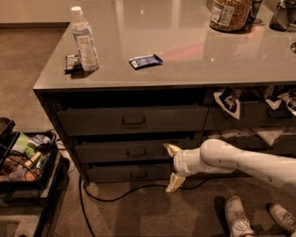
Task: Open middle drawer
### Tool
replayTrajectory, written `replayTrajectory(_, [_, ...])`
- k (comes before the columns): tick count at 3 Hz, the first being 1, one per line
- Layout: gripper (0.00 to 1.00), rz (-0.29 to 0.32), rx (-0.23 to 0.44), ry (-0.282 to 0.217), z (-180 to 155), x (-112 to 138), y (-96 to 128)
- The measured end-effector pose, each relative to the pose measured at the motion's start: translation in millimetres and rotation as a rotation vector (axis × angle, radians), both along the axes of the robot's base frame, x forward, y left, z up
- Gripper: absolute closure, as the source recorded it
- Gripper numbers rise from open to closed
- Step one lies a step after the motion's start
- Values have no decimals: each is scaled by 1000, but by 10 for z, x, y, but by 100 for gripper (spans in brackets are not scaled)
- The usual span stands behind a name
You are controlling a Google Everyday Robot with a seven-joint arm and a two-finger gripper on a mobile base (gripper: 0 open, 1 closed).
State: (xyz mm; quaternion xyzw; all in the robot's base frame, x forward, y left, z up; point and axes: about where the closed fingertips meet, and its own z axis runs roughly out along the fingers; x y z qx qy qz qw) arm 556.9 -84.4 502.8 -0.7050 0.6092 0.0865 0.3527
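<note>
Although the water bottle (84, 39) and the big jar (230, 14) at the back both wear labels, I can't read a word on either, nor on the small blue packet (145, 61) lying flat between them. They sit on a glossy grey counter (194, 65) above brown carpet, where a black cable (111, 199) trails along the floor. The middle drawer (106, 152) looks shut. At its right end hangs the end effector (173, 165), fingers spread wide, one up and one down, gripping nothing. I can't tell whether the upper finger touches the drawer front. The white arm (240, 162) runs out of view to the right, and a cart (48, 210) of snack bags is cut off on the left.
</note>
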Motion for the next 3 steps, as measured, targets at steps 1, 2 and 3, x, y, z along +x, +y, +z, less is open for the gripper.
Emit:
replayTrajectory(1, [0,-54,-20,-10,-340,211,-107])
replayTrajectory(2, [0,-105,-19,-43,-538,396,-177])
replayTrajectory(3, [0,-105,-19,-43,-538,397,-177])
